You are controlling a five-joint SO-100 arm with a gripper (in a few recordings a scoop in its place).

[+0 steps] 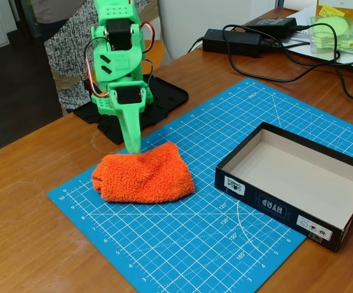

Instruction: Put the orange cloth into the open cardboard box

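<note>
Blue gridded cutting mat [182, 244] is supporting the soft, light orange terry cloth [143, 177]; green gripper [132, 148] is pressing its rear edge, jaw state indiscernible; pinching a raised fold should suit.

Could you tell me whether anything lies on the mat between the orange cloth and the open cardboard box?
Nothing visible does: only bare blue cutting mat separates the orange cloth from the open cardboard box.

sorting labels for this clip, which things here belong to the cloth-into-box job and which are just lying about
Part of the job:
orange cloth, on the blue cutting mat
open cardboard box, nothing inside
green gripper, tip at the cloth's back edge

Just lying about:
black power adapters and cables
yellow-green packet
black base plate
</note>
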